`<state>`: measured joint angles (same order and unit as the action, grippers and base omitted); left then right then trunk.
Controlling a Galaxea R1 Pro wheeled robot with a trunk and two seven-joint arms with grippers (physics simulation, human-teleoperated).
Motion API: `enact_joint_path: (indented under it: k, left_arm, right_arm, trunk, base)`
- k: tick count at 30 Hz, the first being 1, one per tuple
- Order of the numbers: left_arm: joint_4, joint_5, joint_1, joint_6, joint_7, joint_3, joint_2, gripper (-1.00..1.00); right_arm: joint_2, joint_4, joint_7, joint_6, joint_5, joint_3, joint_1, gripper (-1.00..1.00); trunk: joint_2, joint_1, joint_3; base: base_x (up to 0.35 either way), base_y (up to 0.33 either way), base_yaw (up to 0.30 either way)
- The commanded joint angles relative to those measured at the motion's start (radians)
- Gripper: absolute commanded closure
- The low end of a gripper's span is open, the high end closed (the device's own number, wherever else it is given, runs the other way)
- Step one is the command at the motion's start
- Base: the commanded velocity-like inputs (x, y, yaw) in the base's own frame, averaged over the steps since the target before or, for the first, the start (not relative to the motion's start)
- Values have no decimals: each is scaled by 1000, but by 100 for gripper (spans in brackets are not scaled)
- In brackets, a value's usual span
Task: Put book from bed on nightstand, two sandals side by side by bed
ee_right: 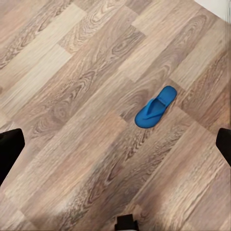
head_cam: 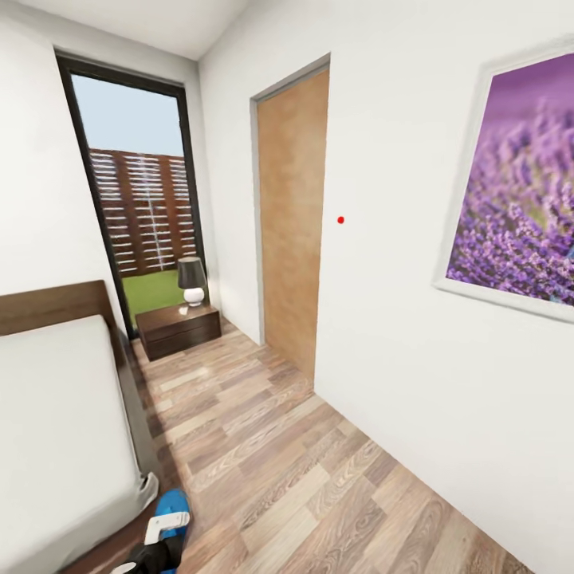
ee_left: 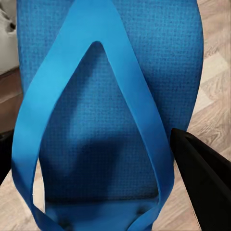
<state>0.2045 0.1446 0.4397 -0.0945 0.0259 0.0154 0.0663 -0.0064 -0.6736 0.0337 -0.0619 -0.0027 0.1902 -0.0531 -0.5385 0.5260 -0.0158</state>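
Between the left end effector's (ee_left: 96,159) fingers — a blue sandal (ee_left: 106,96).

White walls (head_cam: 383,335), a wood plank floor (head_cam: 271,462), a tall dark-framed window (head_cam: 135,199) (a slatted fence outside), a wooden door (head_cam: 291,223), a lavender picture (head_cam: 518,191).

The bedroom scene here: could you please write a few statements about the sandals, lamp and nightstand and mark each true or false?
1. A lamp stands on the nightstand. True.
2. The left gripper is beside a red sandal. False: the sandal is blue.
3. Another sandal lies on the wood floor. True.
4. That sandal lies on the bed. False: it is on the floor.
5. The wall picture shows purple flowers. True.
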Motion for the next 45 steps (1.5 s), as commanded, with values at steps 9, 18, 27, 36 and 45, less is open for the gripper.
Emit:
enact_joint_path:
  k: [9, 18, 27, 36, 45]
  left_arm:
    - [-1, 6, 1, -4, 30, 1, 2, 100]
    - [-1, 6, 1, -3, 33, 1, 3, 100]
    - [-1, 6, 1, -4, 33, 1, 4, 100]
    - [-1, 6, 1, -4, 34, 1, 5, 100]
    - [-1, 6, 1, -4, 34, 1, 5, 100]
  right_arm:
    - [-1, -1, 3, -6, 0, -4, -1, -100]
    - [-2, -1, 3, -6, 0, -4, -1, -100]
    - [-3, -1, 3, -6, 0, -5, -1, -100]
    - [-3, -1, 3, -6, 0, -5, -1, -100]
    - [-3, -1, 3, -6, 0, -4, -1, -100]
  trunk:
    - [-2, 1, 4]
    - [-2, 1, 10]
    - [-2, 1, 15]
    - [-2, 1, 21]
    - [-2, 1, 27]
  base:
    - [53, 14, -286]
    - [50, 45, -285]
    - [174, 135, -285]
    - [61, 50, -284]
    - [95, 88, -281]
